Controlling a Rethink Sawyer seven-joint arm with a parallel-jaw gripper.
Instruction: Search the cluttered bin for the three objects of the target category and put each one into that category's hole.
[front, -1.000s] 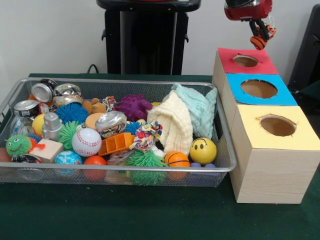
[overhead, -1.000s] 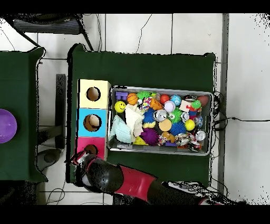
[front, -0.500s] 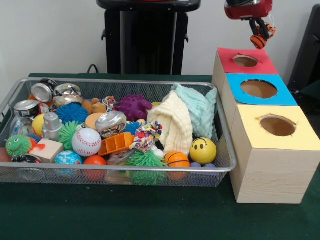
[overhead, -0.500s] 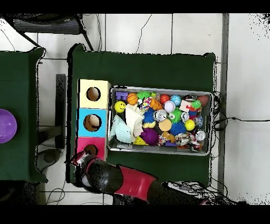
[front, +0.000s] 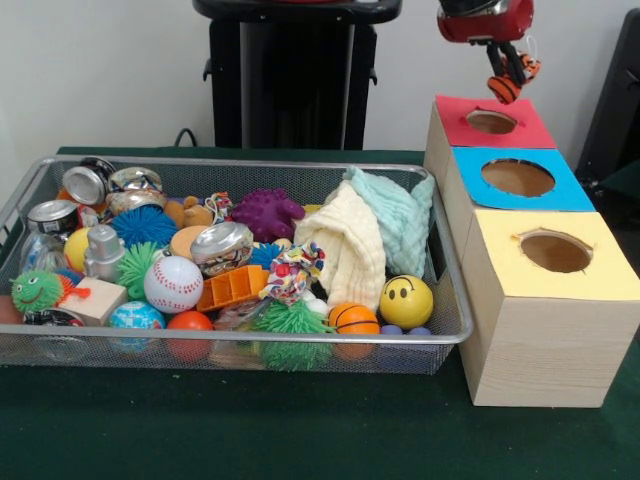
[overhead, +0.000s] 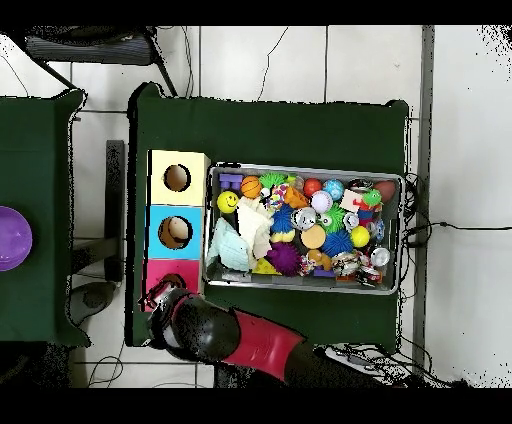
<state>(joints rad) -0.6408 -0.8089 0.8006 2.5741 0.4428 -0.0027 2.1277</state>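
Your red and black arm reached in from above, its gripper pointing down, jaws closed on the orange striped plush.

1. no words, brands or numbers can be read on anything in either view.
2. the only sign is a black smiling face printed on the yellow ball at the bin's front corner.
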